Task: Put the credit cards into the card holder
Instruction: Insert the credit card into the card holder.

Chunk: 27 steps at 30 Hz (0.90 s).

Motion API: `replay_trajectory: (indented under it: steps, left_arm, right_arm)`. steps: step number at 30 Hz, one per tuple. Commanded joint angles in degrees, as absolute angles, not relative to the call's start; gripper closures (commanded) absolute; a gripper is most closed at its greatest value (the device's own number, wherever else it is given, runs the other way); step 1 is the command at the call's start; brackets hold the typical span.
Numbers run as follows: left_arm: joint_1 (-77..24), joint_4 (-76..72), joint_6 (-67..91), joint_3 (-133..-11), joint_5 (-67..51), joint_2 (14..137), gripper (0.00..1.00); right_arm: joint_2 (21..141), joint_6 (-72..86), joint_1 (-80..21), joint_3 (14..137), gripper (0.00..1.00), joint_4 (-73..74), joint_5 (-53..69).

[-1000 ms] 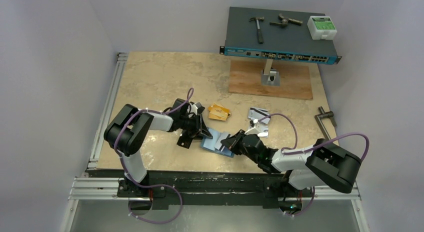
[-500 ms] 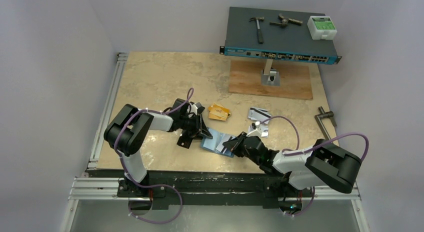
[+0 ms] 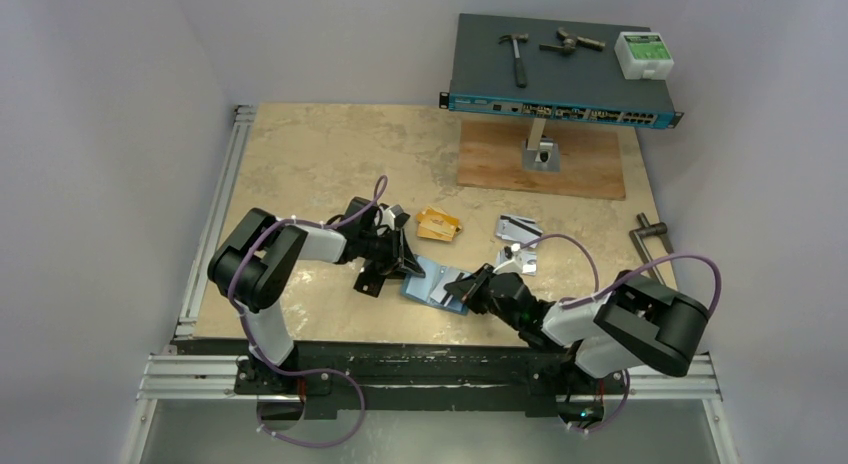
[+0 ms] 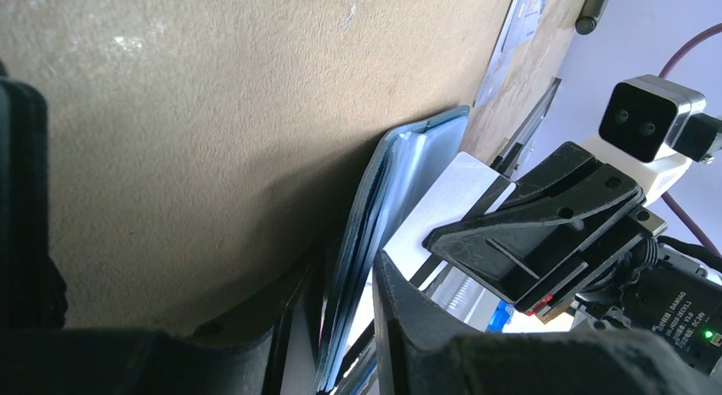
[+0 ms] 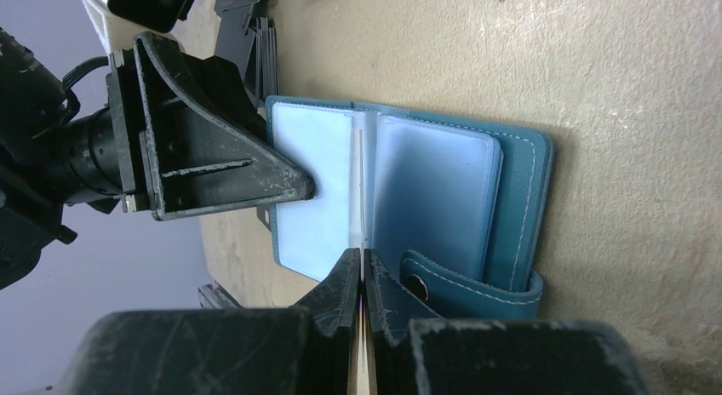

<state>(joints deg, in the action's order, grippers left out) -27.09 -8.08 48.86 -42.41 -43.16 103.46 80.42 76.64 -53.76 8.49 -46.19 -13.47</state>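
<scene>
The teal card holder [image 3: 428, 281] lies open on the table, with pale pockets [image 5: 443, 191] and its snap tab [image 5: 468, 289] showing. My left gripper [image 3: 404, 268] is part open around its left leaf [image 4: 409, 165], and its finger [image 5: 213, 161] rests over the pale page. My right gripper [image 3: 463, 284] is shut on a silver-white card, which shows edge-on [image 5: 359, 182] at the holder's centre fold and as a white face [image 4: 447, 199] in the left wrist view. Orange-gold cards [image 3: 438, 224] and silver cards [image 3: 519, 227] lie behind. A black stack [image 5: 266, 50] sits beside the left gripper.
A network switch [image 3: 560, 64] on a stand over a wooden board [image 3: 540, 166] is at the back right, with a hammer [image 3: 517, 54] and a white box [image 3: 643, 54] on top. A metal handle [image 3: 650, 236] lies at the right edge. The table's front rail is at the bases of both arms.
My right gripper has held almost still with the card, keeping it at the open holder. The right arm's elbow has shifted left. The left gripper has held still.
</scene>
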Motion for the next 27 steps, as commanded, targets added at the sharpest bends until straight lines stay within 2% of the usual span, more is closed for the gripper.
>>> replay_trajectory:
  steps: [1, 21, 27]
  left_arm:
    - [-27.3, -9.1, 48.4, -42.5, -43.4, 101.7, 0.74]
    - [-27.4, -9.3, 49.0, -42.6, -43.8, 102.0, 0.75]
    - [-27.4, -9.3, 49.1, -42.5, -43.9, 101.9, 0.75]
  right_arm:
    - [81.3, 77.3, -53.3, 8.8, 1.00, -49.8, -12.8]
    - [88.0, 74.4, -51.8, 12.5, 1.00, -52.7, -6.1]
    - [87.2, 74.0, -51.0, 14.5, 1.00, -43.6, -5.1]
